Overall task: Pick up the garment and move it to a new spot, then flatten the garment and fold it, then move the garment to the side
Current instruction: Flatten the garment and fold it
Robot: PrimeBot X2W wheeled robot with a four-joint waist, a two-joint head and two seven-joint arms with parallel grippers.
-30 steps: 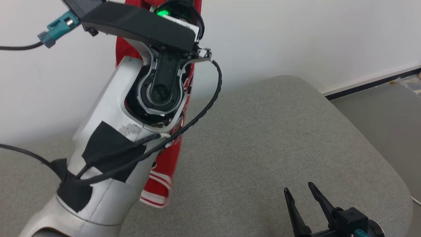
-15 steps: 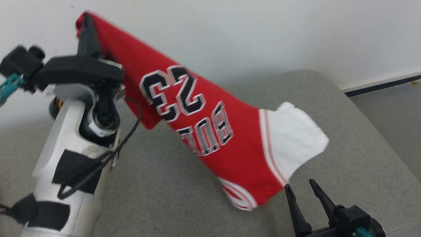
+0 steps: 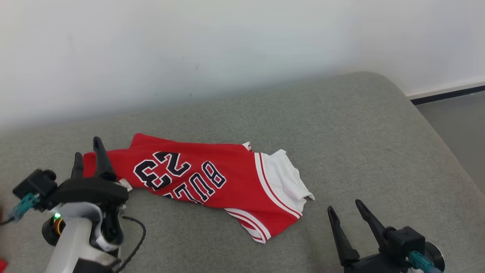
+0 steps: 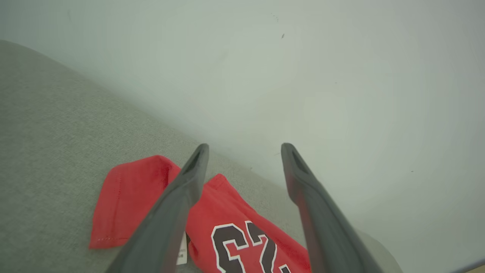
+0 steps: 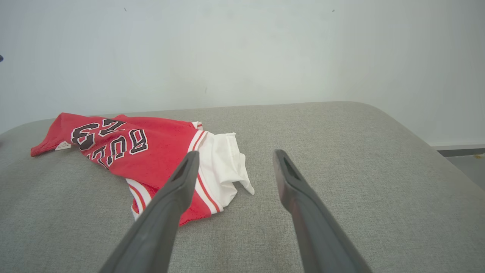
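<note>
I have the jersey [image 3: 197,178] lying crumpled on the grey padded surface [image 3: 360,125], in its left half, roughly midway between the back edge along the wall [image 3: 227,45] and the near edge. Its red end points to the left edge and its white end [image 3: 284,178] points to the middle. My left gripper [image 3: 87,148] hangs just over the red end with its fingers spread wide and nothing between them. My right gripper [image 3: 344,210] waits near the front edge, just to the right of the white end, equally spread and empty. I judge the cloth thin, light and limp, a smooth knit that will sag, slide and bunch the moment one point is lifted. It is doubled over on itself, so a careless pinch could catch two layers at once. The striped trim [image 3: 265,185] looks thicker and firmer than the rest, which makes it the better place to take hold on the right. On the left I would take the red corner [image 4: 110,212] beside the small white label [image 3: 127,185]. With both ends pinched at a single layer and drawn apart, the cloth should spread flat, and the padded surface will give slightly under the fingertips.
</note>
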